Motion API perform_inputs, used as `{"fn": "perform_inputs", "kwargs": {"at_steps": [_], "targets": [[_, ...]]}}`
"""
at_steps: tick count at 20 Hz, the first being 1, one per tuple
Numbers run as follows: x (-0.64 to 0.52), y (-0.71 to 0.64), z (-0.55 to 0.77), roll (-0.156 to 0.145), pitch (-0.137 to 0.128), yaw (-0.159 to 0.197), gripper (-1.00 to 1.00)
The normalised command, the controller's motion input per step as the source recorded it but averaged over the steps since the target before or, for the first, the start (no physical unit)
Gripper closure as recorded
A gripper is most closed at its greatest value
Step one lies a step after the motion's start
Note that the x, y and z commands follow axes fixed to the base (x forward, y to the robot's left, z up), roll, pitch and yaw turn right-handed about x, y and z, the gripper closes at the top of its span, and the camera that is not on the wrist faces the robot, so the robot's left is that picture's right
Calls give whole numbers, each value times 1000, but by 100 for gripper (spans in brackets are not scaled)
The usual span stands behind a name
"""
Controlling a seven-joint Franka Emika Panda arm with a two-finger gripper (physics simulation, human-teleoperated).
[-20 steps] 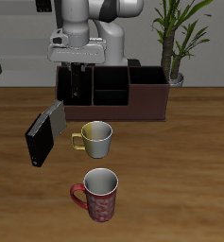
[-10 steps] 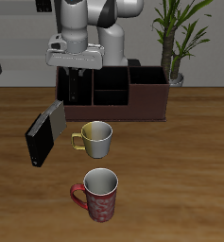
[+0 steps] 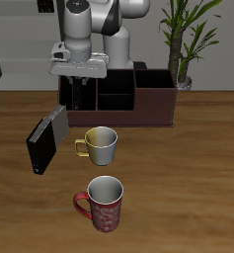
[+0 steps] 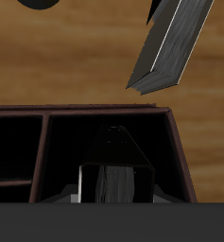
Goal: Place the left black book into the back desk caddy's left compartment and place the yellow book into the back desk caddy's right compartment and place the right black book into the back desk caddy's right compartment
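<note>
Exterior view: wood-grain worktop (image 3: 188,188); gripper (image 3: 77,96) above the back desk caddy (image 3: 138,99), finger spacing unclear; thin black book (image 3: 44,140) leaning nearby.

One mug stands mid-table (black book (image 3: 46,139) beside); a red mug stands in front.

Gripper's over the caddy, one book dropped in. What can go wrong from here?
1. The book in the end compartment of the back desk caddy stands near the middle, under the gripper. A second book lowered there may catch on its top edge.
2. The black book on the table stands on its own. A grasp could topple it.
</note>
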Motion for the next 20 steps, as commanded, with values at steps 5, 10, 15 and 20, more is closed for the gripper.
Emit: {"fn": "perform_inputs", "kwargs": {"at_steps": [5,10,15,20], "targets": [[45,-81,-85,-10,26,-4,100],[66,-121,20,-34,15,-5,-100],[119,-124,84,-35,-19,5,-100],[166,-50,84,-31,-5,19,-100]]}}
